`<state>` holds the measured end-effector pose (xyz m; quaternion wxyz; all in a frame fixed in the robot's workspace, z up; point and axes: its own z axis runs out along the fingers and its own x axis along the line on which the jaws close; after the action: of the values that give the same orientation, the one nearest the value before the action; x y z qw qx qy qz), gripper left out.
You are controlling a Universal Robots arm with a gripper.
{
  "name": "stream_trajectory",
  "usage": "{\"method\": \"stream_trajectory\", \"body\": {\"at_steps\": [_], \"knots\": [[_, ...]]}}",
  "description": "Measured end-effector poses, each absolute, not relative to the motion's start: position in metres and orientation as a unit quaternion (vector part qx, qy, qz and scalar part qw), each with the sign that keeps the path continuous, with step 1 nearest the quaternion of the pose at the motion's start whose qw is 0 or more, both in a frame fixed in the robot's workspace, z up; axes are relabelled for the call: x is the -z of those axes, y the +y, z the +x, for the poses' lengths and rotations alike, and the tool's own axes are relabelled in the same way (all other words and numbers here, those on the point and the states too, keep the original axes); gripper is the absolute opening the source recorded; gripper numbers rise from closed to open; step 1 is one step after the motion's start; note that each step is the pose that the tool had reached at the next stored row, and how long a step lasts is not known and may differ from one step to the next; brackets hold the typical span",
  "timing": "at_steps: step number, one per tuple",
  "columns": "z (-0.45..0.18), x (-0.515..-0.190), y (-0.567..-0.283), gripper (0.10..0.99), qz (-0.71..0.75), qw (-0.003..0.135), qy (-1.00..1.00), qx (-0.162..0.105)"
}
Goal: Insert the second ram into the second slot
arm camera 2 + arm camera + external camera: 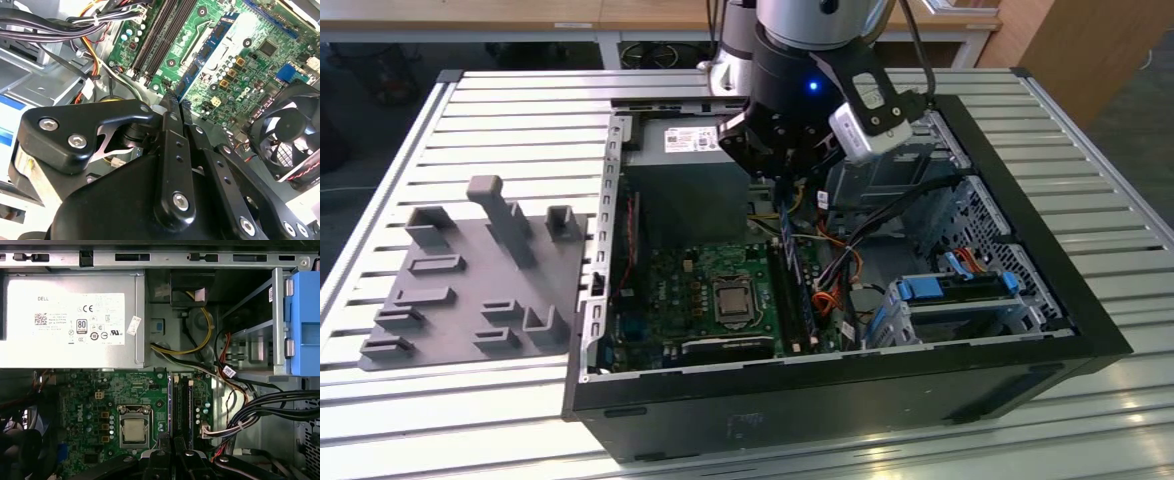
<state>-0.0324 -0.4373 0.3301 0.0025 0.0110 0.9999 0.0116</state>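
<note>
Memory strip [209, 52]: blue, thin, with a row of dark chips. It is pinched in the gripper [172, 102] and runs out lengthwise past the tips. It seems to lie parallel to the long black memory slots [157, 37], presumably so it can go straight down into one.

Jaws: drawn almost together, with only the strip's thickness between them and nothing else in their hold.

Position: in the exterior view the gripper [787, 178] hangs inside the open computer case [854, 410], which lies on its side on the slatted tabletop [520, 100]. The strip looks to be above the circuit board [680, 290] and not seated. I cannot tell which slot it is lined up over, nor which slots are already filled.

Surroundings:
- The slots [803, 300] sit just to the exterior view's right of the processor socket [731, 298].
- A tangle of cables [854, 255] crowds their other side, and the power supply [65, 320] lies beyond the far end, so a steep approach from above suits the gap.
- The cooling fan [285, 135] stands well apart from the strip.
- A grey parts holder [480, 290] sits on the tabletop at the exterior view's left, beside the case.
</note>
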Motion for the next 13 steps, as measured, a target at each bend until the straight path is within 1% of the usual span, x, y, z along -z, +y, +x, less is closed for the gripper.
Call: {"method": "stream_trajectory", "body": {"at_steps": [13], "knots": [[-0.0316, -0.3193, -0.4373, 0.137, 0.011, 0.002, 1.000, -0.011]]}}
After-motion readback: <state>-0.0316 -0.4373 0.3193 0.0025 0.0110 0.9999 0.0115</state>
